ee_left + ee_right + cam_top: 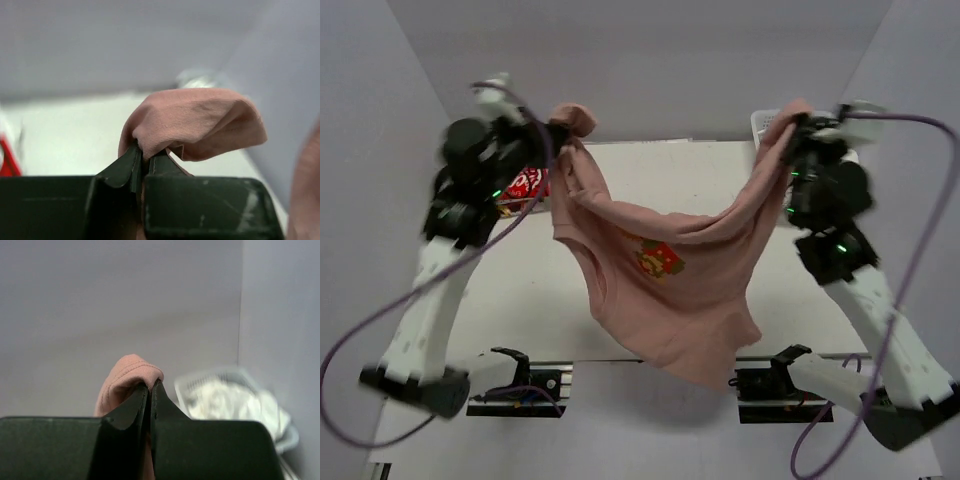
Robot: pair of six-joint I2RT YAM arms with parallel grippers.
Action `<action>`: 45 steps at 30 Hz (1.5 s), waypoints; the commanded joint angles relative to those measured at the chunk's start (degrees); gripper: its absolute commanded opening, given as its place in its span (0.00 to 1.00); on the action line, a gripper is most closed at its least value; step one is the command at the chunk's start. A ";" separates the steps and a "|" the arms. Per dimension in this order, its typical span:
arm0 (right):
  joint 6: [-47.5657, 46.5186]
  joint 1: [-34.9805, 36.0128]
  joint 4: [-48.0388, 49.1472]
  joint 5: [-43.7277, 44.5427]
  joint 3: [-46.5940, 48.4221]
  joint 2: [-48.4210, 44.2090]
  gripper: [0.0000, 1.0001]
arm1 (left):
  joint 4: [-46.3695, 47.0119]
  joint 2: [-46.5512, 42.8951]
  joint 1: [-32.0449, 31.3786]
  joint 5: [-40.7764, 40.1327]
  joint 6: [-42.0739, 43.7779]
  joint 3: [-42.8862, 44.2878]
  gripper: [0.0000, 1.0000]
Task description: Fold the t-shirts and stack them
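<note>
A dusty pink t-shirt (665, 280) with a small orange chest print hangs in the air between both arms, sagging in the middle above the table. My left gripper (560, 128) is shut on one bunched end of it (195, 122). My right gripper (790, 125) is shut on the other end (127, 377). A red t-shirt (527, 184) with white lettering lies on the table behind the left arm, mostly hidden. A white t-shirt (225, 400) lies in the basket. No navy t-shirt shows.
A white mesh basket (760, 122) stands at the table's far right corner, also in the right wrist view (200, 377). The white table (540, 290) lies under the hanging shirt. Grey walls close in the back and sides.
</note>
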 commanded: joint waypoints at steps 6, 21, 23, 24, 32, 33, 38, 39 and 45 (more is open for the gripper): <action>20.31 -8.86 -17.09 -3.97 -1.22 33.89 0.00 | -7.54 41.77 2.09 -16.63 -3.19 0.57 0.99; 14.53 -7.68 -21.51 -31.13 -6.19 38.50 0.90 | -7.29 35.79 1.66 -11.13 -7.13 -15.57 0.99; 5.07 -5.65 -18.70 -35.37 -9.86 37.44 0.90 | -3.96 31.66 1.66 -5.00 -8.29 -23.21 0.99; 3.55 -2.94 -18.08 -37.04 -11.46 37.00 0.90 | -2.47 29.82 1.66 -2.96 -8.90 -28.54 0.99; -12.02 8.51 -12.54 -37.85 -7.19 47.61 0.90 | 13.88 16.79 0.51 15.24 -12.07 -45.99 0.99; -12.98 9.91 -12.54 -37.33 -6.12 49.02 0.90 | 16.59 16.18 -0.10 16.64 -12.07 -47.30 0.99; -13.26 12.47 -11.05 -26.79 3.29 60.27 0.82 | 22.23 18.54 -1.33 20.07 -14.18 -49.34 0.99; -12.47 12.21 -10.96 -24.86 3.90 62.20 0.78 | 24.16 19.59 -1.86 21.48 -14.18 -48.56 0.99; -9.04 12.12 -9.91 -21.15 6.72 65.03 0.23 | 27.52 26.79 -6.16 23.34 -14.18 -48.55 0.99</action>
